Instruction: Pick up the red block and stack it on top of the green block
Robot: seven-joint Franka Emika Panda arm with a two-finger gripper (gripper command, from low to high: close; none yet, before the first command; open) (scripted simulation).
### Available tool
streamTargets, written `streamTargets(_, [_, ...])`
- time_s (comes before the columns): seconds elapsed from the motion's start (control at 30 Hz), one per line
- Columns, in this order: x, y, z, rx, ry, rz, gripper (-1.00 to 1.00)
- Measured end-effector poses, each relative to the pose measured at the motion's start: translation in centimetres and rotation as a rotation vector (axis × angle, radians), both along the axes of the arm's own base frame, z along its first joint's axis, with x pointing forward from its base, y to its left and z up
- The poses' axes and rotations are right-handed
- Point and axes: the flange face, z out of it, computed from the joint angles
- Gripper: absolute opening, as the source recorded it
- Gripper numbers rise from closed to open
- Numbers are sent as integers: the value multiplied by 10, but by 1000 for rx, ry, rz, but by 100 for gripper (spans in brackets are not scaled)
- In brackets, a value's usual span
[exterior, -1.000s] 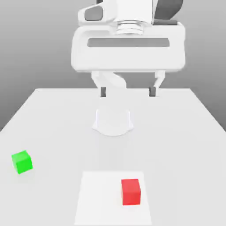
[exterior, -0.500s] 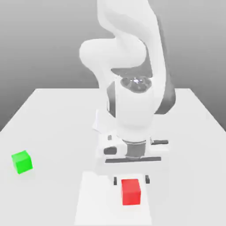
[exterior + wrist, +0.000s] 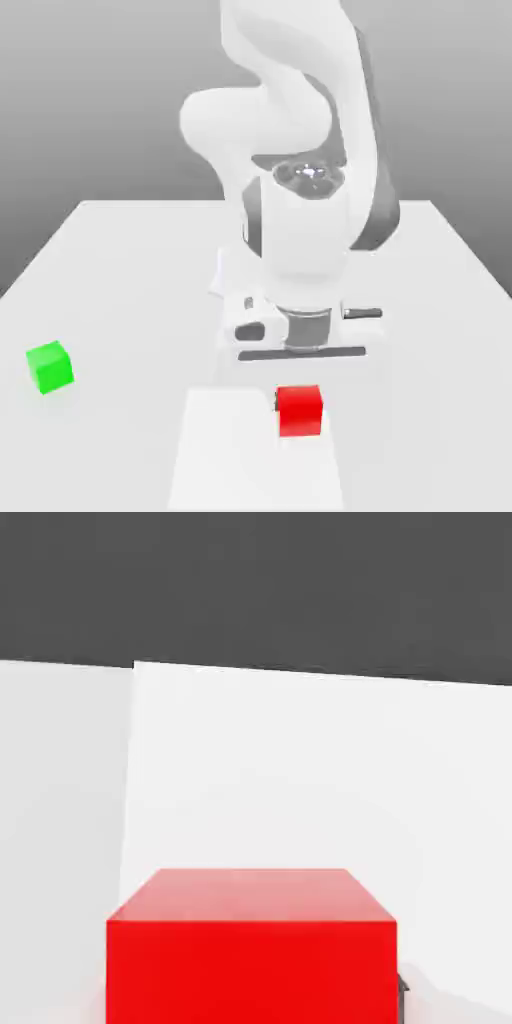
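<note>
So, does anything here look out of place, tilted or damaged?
Nothing stands out. The red block sits square between the jaws of the gripper, over the pale patch on the table. The green block sits upright and apart, toward the exterior view's left. No damage or spill shows.

Bulky glossy white arm (image 3: 290,130) (dark grey panels), wide flat white hand.
</note>
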Motion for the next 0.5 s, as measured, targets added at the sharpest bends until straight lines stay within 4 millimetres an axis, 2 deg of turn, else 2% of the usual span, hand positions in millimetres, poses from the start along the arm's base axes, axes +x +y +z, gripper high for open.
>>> streamTargets(0.07, [-7, -60, 6, -4, 0, -92, -100])
streamTargets(0.17, [-30, -142, 15, -7, 1, -214, -100])
streamTargets(0.23, [-55, -192, 20, -6, 2, -294, -100])
streamTargets(0.33, [-104, -260, 27, -2, 2, -416, -100])
streamTargets(0.4, [-143, -298, 32, 4, 0, -493, -100])
streamTargets(0.43, [-153, -307, 28, 7, -2, -511, -100])
streamTargets(0.5, [-158, -312, 13, 12, -5, -517, -100])
